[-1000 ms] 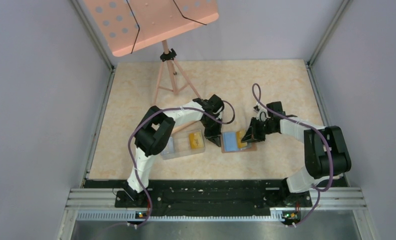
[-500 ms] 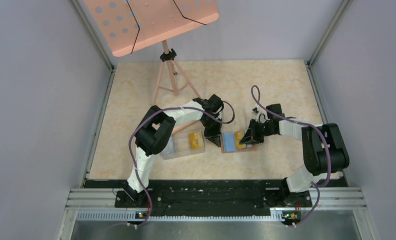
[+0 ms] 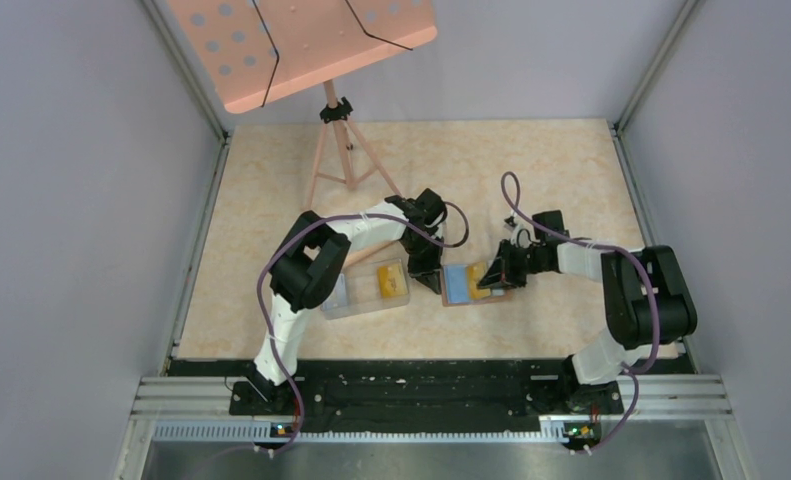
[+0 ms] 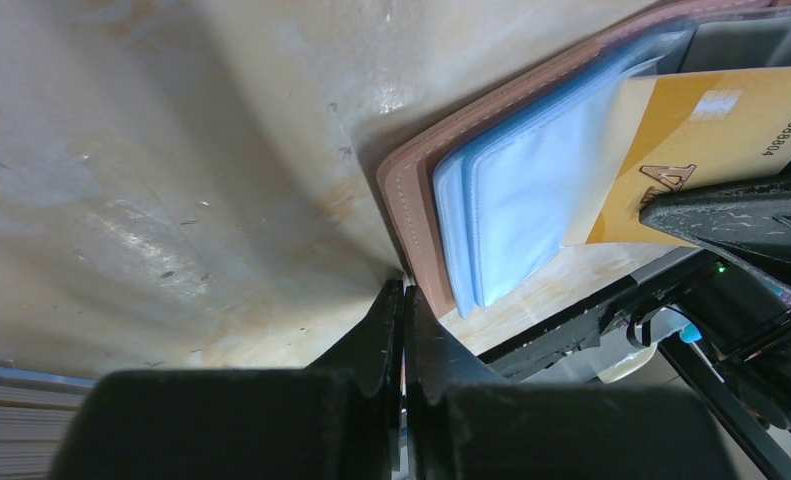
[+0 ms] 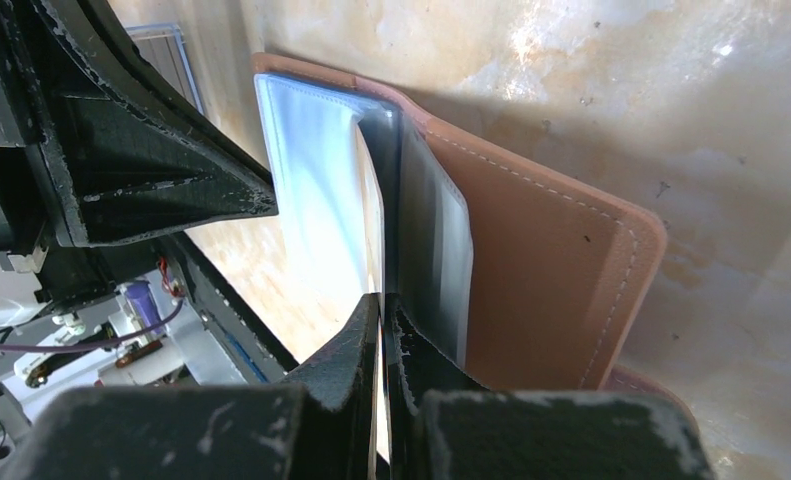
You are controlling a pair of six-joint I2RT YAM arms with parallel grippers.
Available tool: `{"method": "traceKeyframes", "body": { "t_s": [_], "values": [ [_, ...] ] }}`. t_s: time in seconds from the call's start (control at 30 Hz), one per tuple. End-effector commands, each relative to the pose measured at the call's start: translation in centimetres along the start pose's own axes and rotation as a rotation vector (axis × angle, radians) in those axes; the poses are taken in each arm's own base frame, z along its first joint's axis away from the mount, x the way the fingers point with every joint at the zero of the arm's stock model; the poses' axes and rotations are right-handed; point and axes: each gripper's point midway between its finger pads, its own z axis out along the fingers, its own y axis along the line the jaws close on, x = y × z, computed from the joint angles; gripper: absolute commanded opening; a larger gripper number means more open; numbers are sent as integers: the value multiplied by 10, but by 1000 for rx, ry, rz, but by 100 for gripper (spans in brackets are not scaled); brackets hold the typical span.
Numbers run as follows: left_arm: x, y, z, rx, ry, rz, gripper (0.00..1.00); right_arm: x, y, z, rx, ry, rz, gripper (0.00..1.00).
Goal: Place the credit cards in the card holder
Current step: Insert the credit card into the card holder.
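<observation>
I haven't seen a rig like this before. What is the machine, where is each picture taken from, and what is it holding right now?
Two robot arms are bolted at the near edge of a table. The wide picture looks down from above and behind them. The other two come from a camera on each wrist, so each shows its own fingers. On the table lie an open brown card holder with clear sleeves and a clear tray of more cards. A pink music stand stands at the back. The right arm's fingers are shut on a yellow card, which is partly inside a sleeve. The left arm's fingers are shut and empty, tips down at the holder's edge.
</observation>
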Motion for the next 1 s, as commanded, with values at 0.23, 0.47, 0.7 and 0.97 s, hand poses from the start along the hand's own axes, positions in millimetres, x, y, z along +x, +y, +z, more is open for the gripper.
{"method": "traceKeyframes", "body": {
  "t_s": [0.23, 0.47, 0.7, 0.97],
  "values": [
    [-3, 4, 8, -11, 3, 6, 0, 15, -15, 13, 21, 30, 19, 0],
    [-3, 4, 7, -15, 1, 5, 0, 27, -11, 20, 45, 106, 62, 0],
    [-4, 6, 6, -28, -6, 5, 0, 23, -8, 24, 187, 149, 12, 5],
    [-5, 6, 6, -32, -6, 8, 0, 13, -9, 11, 374, 163, -105, 38]
  ]
}}
